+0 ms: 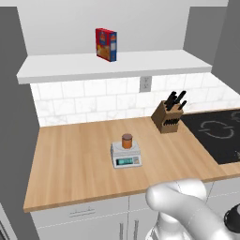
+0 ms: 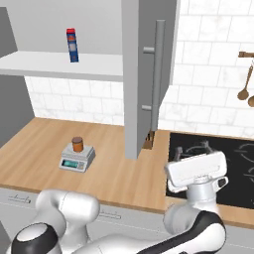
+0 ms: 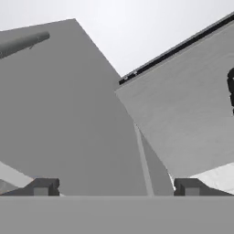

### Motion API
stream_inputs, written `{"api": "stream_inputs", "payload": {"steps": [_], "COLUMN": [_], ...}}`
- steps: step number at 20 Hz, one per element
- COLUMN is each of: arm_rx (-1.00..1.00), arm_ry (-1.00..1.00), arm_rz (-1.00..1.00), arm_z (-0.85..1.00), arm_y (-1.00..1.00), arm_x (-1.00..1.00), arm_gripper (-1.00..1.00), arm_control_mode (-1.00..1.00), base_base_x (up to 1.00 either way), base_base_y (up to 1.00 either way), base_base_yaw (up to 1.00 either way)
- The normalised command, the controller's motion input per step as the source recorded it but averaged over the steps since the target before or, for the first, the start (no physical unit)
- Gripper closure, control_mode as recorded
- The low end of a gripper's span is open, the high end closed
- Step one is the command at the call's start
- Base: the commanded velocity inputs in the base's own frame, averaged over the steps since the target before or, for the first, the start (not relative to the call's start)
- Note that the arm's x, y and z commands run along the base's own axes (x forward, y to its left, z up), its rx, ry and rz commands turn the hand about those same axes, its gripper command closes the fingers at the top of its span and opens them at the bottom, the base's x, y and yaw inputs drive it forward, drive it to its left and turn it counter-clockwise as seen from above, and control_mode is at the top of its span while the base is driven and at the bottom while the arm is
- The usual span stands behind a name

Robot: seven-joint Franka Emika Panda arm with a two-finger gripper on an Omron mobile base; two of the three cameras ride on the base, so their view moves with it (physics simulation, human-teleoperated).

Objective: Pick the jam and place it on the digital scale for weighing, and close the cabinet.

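White arm bent low, open end effector (image 3: pixel 116 187) facing cabinet (image 2: pixel 149 74) door.

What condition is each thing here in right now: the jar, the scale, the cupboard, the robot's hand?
jam: upright on the scale, lid on.
digital scale: on the wooden counter, carrying the jam.
cabinet: door open, swung out over the counter.
hand: open, empty, facing grey cabinet panels.
box: upright on the cabinet shelf.
knife block: holding its knives.
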Motion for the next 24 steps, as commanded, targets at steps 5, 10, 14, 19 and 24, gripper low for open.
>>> {"api": "stream_inputs", "payload": {"steps": [5, 10, 14, 19, 24], "arm_rx": [0.04, -0.06, -0.23, -0.36, -0.4], "arm_ry": [-0.22, -0.11, 0.0, 0.0, 0.0], "arm_rz": [0.13, 0.08, 0.01, 0.0, -0.02], "arm_z": [0.67, 0.91, 0.71, 0.55, 0.24], "arm_y": [0.12, 0.34, 0.84, 1.0, 1.0], "arm_x": [0.03, 0.07, 0.0, 0.01, 0.2], "arm_gripper": [-1.0, -1.0, -1.0, -1.0, -1.0], "arm_control_mode": [-1.0, -1.0, -1.0, -1.0, -1.0], "base_base_x": [0.0, 0.0, 0.0, 0.0, 0.0], "base_base_y": [0.0, 0.0, 0.0, 0.0, 0.0], "base_base_yaw": [0.0, 0.0, 0.0, 0.0, 0.0]}}
